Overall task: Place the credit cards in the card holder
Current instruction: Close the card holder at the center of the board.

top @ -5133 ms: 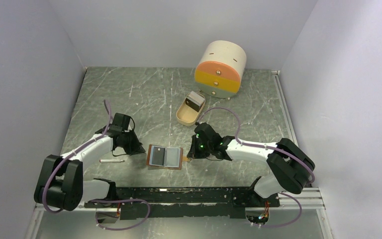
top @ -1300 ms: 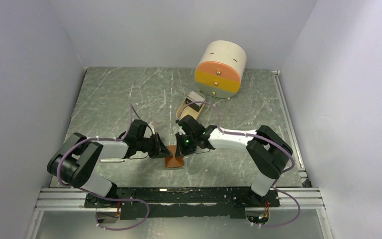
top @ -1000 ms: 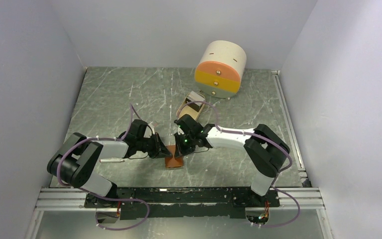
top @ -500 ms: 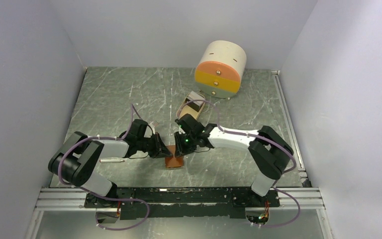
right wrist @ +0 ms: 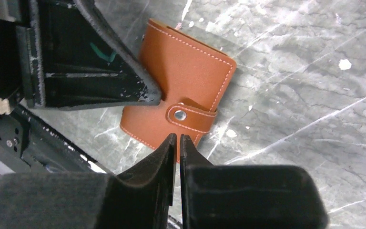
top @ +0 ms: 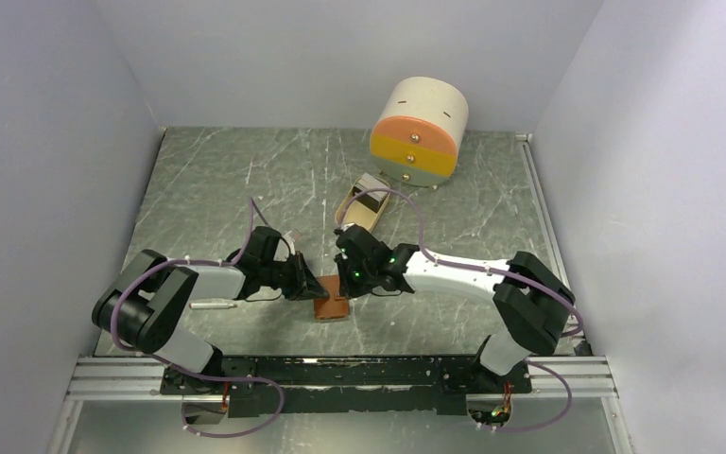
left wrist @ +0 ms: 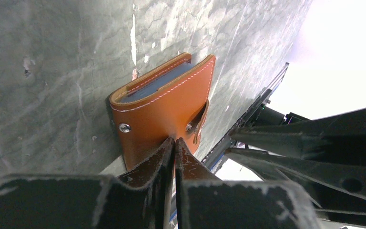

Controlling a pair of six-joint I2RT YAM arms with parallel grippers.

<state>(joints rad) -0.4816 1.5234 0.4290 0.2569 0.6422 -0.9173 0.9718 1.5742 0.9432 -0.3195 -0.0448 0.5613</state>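
**Holder now folded shut, both arms on it**

- Change: a few seconds back the card holder (top: 333, 305) lay open flat on the tabletop (top: 246, 180) with the arms parked either side. It is now folded closed, tan cover up, in the same central near spot between the two arms.
- Over the last second the holder hasn't moved. Only the right arm's elbow has swung outward, and its tip has moved too.
- Left fingers (left wrist: 174, 140): pressed together with nothing between them, tips touching the cover beside the snap tab (left wrist: 201, 121).
- Right fingers (right wrist: 177, 137): practically together with only a thin slit and nothing visible in it. The tips sit at the holder's near edge, just below the snap button (right wrist: 178, 114).
- Credit cards (left wrist: 155, 86): a blue-grey edge shows between the leather leaves in the left wrist view, so I judge them inside. I can't count them.
- The tab lies flat across the cover in the right wrist view. I can't confirm the snap has actually clicked.
- Meaning: insertion looks done and this is the closing and pressing step.
- Open item: the oval tray (top: 348, 219) further back holds something dark. I can't tell whether it's another card.
- The white stick (top: 210, 305) lies to the left and isn't involved.
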